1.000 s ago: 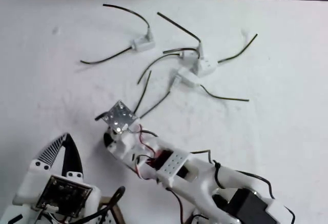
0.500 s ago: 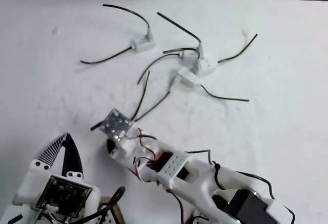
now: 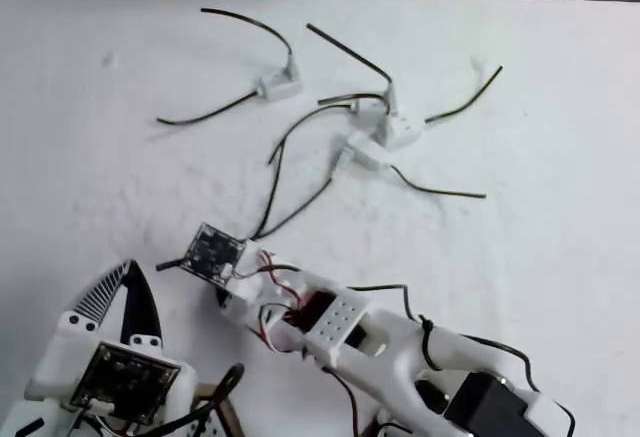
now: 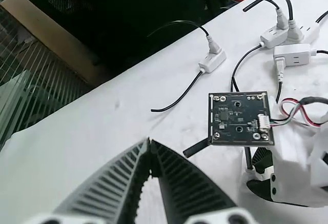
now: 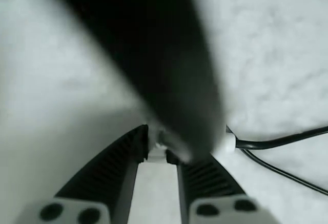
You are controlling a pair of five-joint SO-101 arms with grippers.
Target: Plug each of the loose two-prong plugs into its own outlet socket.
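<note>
- Right gripper (image 5: 156, 143) pinched shut on plug (image 5: 229, 142), black cord (image 3: 272, 187) trailing across table (image 3: 560, 107).
- Left gripper (image 4: 150, 146) closed, empty, beside it.
- Outlets (image 3: 365, 150) lie farther back.

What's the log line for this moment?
left claw: shut, empty | right claw: shut on white two-prong plug with black cord | white plastic outlet socket: joined to plug

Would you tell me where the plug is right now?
In the right wrist view, the plug is pinched in the right pincer, over the white table.
</note>
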